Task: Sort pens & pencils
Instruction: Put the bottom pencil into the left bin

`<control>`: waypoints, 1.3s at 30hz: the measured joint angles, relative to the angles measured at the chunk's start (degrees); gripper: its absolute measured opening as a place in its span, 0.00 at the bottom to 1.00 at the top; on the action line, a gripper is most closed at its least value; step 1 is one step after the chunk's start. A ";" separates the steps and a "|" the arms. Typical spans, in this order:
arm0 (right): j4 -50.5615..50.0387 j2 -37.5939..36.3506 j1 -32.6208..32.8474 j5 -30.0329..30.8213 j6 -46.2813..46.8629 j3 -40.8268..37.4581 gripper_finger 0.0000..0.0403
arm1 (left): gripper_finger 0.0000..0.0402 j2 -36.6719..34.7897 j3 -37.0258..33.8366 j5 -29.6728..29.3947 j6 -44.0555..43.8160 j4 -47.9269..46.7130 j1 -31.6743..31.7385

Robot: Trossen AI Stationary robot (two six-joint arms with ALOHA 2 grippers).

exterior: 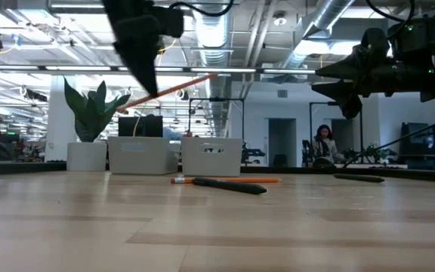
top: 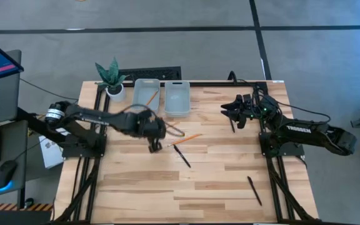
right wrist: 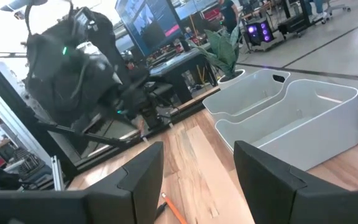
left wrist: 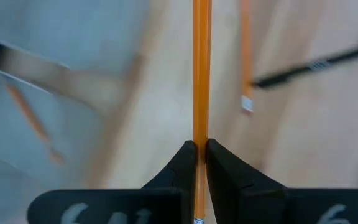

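Observation:
My left gripper (exterior: 148,85) hangs above the middle of the table, shut on an orange pencil (exterior: 187,81). A second pencil (top: 190,138) lies flat on the table beside a black pen (top: 182,155). A third pencil (top: 150,98) lies in the left grey bin (top: 137,87). Another pen (top: 254,190) lies toward the near right corner. A third pen (top: 232,125) lies just below my right gripper (top: 232,110). That gripper hovers open over the right part of the table. My left gripper pinches the pencil's shaft (left wrist: 201,127) between its two fingertips (left wrist: 219,163), close to one end. The fingers come from above, slanting down. The pencil is lifted clear of the table, nearly level, and most of its length (exterior: 195,79) sticks out to one side of the fingers.
Two grey bins stand side by side at the far edge; the right bin (top: 177,99) shows nothing inside. A potted plant (top: 112,77) stands left of them. Bare wood lies across the near half of the table. A person (exterior: 325,143) sits far off in the room.

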 joint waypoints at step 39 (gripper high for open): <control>0.00 0.00 0.00 2.21 0.00 0.01 0.54 | 0.04 0.96 12.00 -5.88 106.51 -4.37 38.38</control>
